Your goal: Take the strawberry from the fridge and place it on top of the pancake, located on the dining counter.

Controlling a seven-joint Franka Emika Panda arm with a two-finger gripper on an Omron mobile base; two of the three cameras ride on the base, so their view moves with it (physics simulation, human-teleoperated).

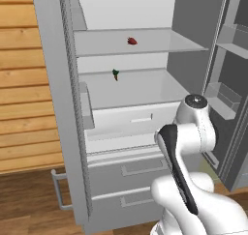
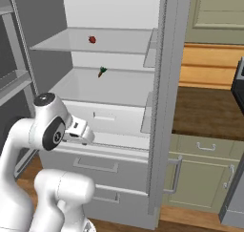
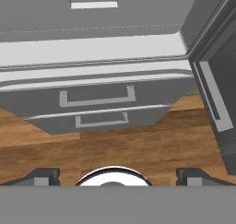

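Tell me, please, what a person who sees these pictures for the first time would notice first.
The open fridge, with both doors swung wide and pale shelves inside. On the upper shelf lies a small red strawberry, and on the shelf below stands a small orange piece with a green top. In front, the white arm is folded low, its open hand pointing down toward the two drawers and the wooden floor.

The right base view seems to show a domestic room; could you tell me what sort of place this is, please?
Most likely a home kitchen, rendered. An open fridge with pale shelves holds a strawberry; beside it runs a dark wood countertop over panelled green cabinets, above a wood floor.
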